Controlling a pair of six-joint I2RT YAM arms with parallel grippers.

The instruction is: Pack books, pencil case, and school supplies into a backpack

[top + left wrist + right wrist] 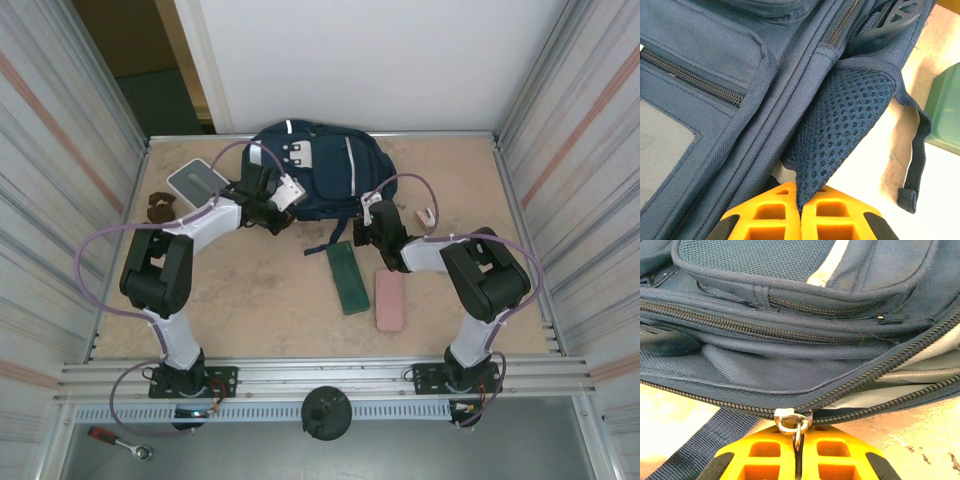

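L gripper (pixel 800 195) is pinched shut on the mesh side pocket (pixel 840 125) of the backpack (pixel 320 165); R gripper (pixel 797 435) is clamped on a metal zipper pull (pixel 791 420) at the part-open main zip. The navy pack w/ white trim lies flat at the far edge of the table (pixel 250 290), centre, bare tabletop near-left. A green case (pixel 347 278) & pink case (pixel 390 298) sit just in front.

bright, even overhead light; soft shadows on the tabletop (pixel 270 290). wrist views sharp, tabletop glaring white beside the backpack (pixel 715 60).
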